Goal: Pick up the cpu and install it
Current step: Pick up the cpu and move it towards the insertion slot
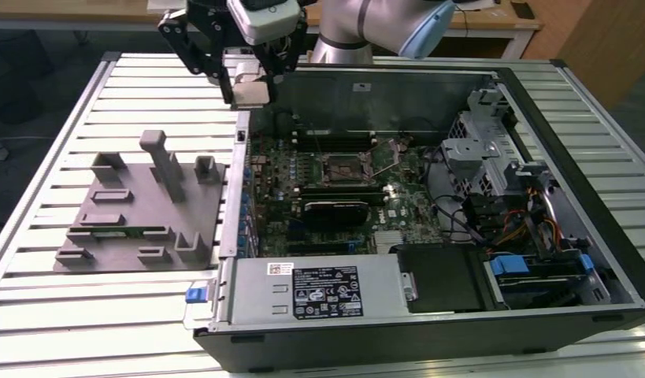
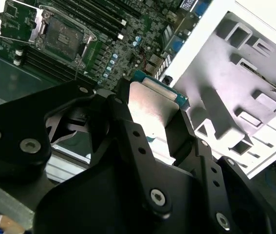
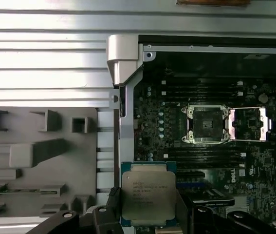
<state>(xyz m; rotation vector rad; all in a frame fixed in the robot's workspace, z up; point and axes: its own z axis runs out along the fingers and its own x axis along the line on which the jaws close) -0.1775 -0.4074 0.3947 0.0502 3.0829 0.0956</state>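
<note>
Slatted desk (image 1: 49, 315) carried an open computer case (image 1: 428, 335); I had my gripper (image 3: 148, 210) clenched on the cpu (image 3: 147, 195) over its rim. Pickup looked done; the socket (image 3: 207, 124) stood empty, installation remaining.

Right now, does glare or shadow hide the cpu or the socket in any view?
Second wrist view: the cpu lid catches glare and looks washed out, and the case wall is burnt white. First wrist view: the cpu is evenly lit and the socket is plain, so both are easy to see. Exterior view: the socket lies in dimmer light inside the case, but it is not hidden.
</note>
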